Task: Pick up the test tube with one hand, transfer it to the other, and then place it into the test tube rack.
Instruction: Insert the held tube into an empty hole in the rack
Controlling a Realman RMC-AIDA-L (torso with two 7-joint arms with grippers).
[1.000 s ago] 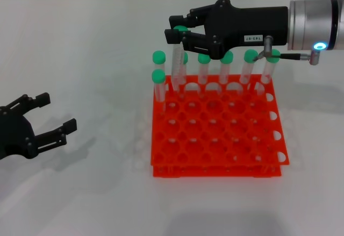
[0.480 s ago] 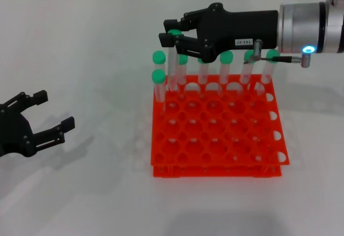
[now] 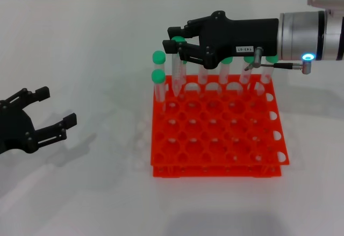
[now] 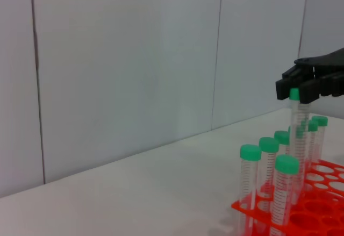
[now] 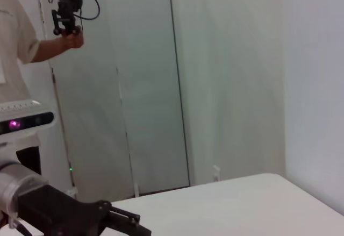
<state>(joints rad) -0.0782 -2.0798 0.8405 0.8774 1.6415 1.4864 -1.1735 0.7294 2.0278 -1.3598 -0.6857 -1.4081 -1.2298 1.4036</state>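
Test tube (image 3: 177, 73) clamped by its green cap in right gripper (image 3: 177, 43), lower than a second ago, tip now just above a second-row hole of the orange rack (image 3: 215, 134). Placement nearly done. Left gripper (image 3: 45, 115) idle, fingers apart, well left.

Only real text is a small white label (image 3: 244, 48) on the side of the right gripper (image 3: 176, 44), digits too tiny to read. The tubes (image 4: 266, 171) have printed scale marks, numbers unreadable too.
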